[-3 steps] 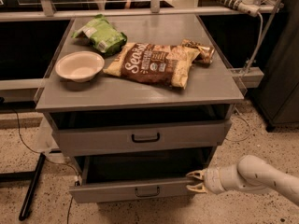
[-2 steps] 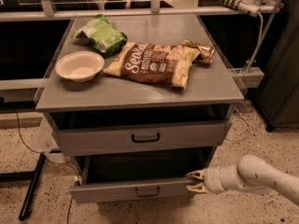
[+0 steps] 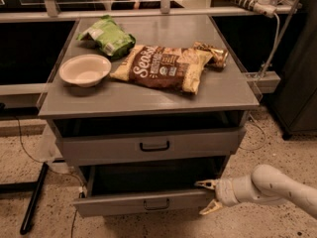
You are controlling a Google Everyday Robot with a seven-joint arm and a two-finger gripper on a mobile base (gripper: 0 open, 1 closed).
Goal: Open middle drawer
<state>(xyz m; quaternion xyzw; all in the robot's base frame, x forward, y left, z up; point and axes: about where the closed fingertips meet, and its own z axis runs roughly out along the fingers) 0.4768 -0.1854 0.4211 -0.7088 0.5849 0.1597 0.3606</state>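
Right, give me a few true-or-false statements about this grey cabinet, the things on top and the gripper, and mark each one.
1. The wide grey middle drawer with the black bar handle stands pulled out. True.
2. The round white bowl sits inside that drawer. False: it is on the grey cabinet top, at the left.
3. The white two-finger gripper is at the drawer's right end, fingers spread. True.
4. The gripper holds the brown snack bag. False: the bag lies on the cabinet top.

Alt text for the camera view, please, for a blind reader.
The middle drawer of a grey cabinet stands pulled out, with the robot's gripper at its front's right end, jaws open. On top lie a white bowl, a green bag and a brown chip bag.
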